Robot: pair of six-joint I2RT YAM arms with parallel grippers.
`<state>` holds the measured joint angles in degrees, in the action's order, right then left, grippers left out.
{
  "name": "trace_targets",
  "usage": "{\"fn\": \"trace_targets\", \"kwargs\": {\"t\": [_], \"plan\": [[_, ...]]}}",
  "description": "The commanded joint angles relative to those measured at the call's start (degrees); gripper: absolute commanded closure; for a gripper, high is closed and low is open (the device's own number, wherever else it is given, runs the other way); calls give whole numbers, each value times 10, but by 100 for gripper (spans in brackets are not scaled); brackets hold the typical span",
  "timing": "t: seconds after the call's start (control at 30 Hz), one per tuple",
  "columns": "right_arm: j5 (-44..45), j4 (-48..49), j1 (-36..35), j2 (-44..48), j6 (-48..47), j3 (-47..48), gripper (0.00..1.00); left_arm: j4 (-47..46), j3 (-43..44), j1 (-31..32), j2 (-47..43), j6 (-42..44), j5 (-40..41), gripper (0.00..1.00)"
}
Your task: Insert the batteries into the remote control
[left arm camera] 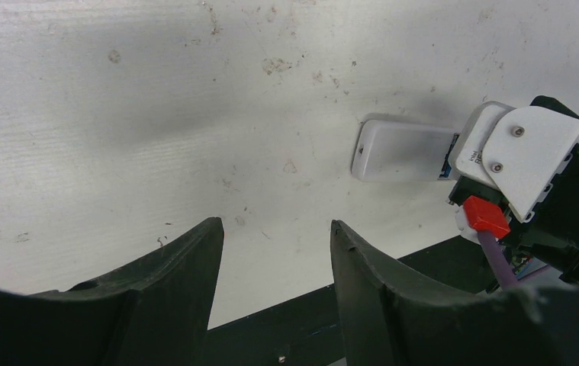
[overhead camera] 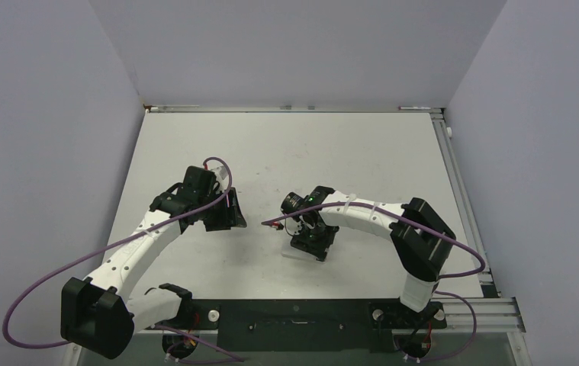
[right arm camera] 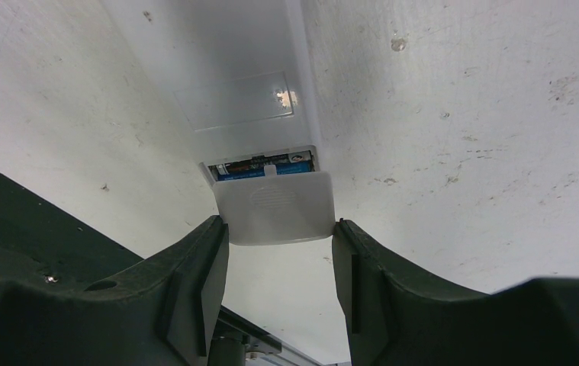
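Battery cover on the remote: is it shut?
Not fully: the cover leaves a gap showing a blue battery inside the remote.

White remote control [right arm camera: 244, 114] back-up; blue battery [right arm camera: 271, 168] inside; cover [right arm camera: 275, 210] partly on.

Soft, even overhead light makes my white table [overhead camera: 362, 152] bright, with only faint, blurred shadows. In the wrist views my dark fingers [right arm camera: 194, 290] loom close and slightly soft, and one small glint shines on the remote [right arm camera: 240, 99].
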<state>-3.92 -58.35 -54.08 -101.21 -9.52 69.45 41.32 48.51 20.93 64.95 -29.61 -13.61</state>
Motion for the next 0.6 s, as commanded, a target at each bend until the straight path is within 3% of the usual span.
{"fn": "trace_targets", "kwargs": {"t": [0.0,0.57], "plan": [[1,11,-6,-6,-14,23,92,-21,1,-3,-6,-3,-5,49],[-2,9,-16,-19,-22,22,92,-20,1,-3,-7,-3,-3,49]]}}
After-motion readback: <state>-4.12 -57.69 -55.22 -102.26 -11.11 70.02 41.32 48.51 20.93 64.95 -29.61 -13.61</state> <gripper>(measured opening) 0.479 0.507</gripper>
